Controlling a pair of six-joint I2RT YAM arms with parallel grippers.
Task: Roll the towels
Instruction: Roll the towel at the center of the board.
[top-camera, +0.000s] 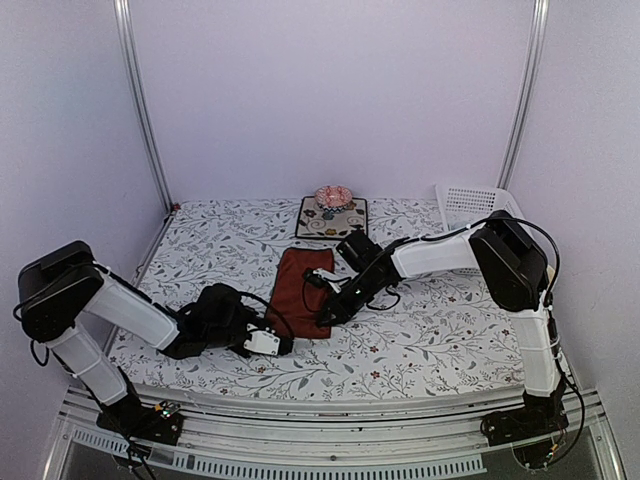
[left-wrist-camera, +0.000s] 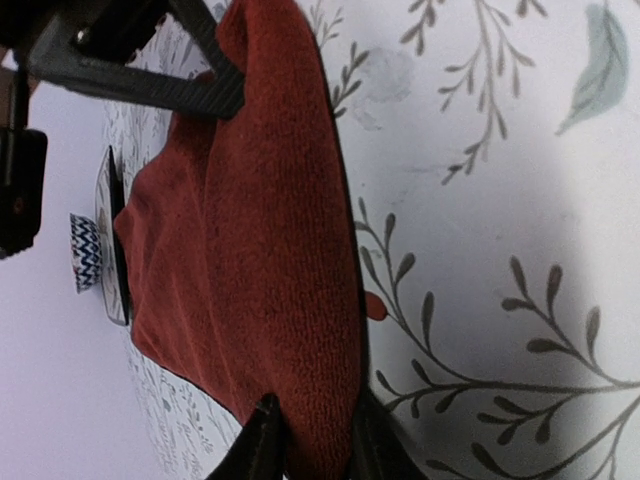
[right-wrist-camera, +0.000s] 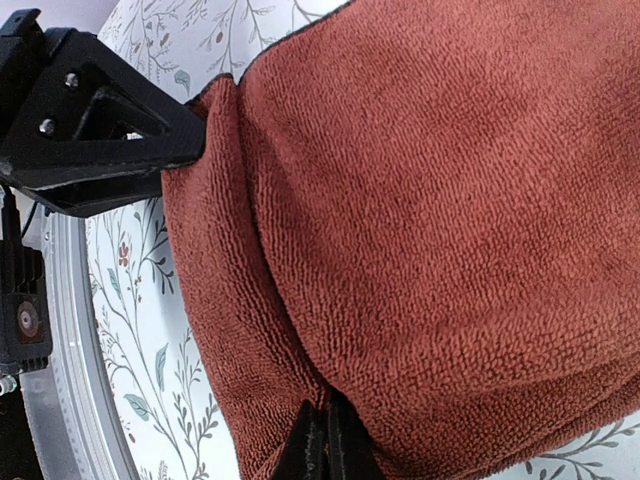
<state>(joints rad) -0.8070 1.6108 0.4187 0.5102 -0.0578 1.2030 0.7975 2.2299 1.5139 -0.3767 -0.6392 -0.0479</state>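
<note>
A dark red towel (top-camera: 305, 290) lies folded lengthwise in the middle of the white floral covering. My left gripper (top-camera: 285, 345) is at its near end. In the left wrist view the left gripper (left-wrist-camera: 315, 440) has a thick fold of the towel (left-wrist-camera: 260, 250) pressed between its two fingers. My right gripper (top-camera: 325, 318) is at the towel's right edge. In the right wrist view the right gripper (right-wrist-camera: 325, 445) is shut, pinching the towel (right-wrist-camera: 430, 200) at a crease. The left arm's fingers (right-wrist-camera: 90, 120) show at the near end of the cloth.
A square dark floral mat (top-camera: 332, 217) with a pink round thing (top-camera: 333, 196) on it sits at the back centre. A white slotted basket (top-camera: 475, 205) stands at the back right. Metal frame posts rise at both back corners.
</note>
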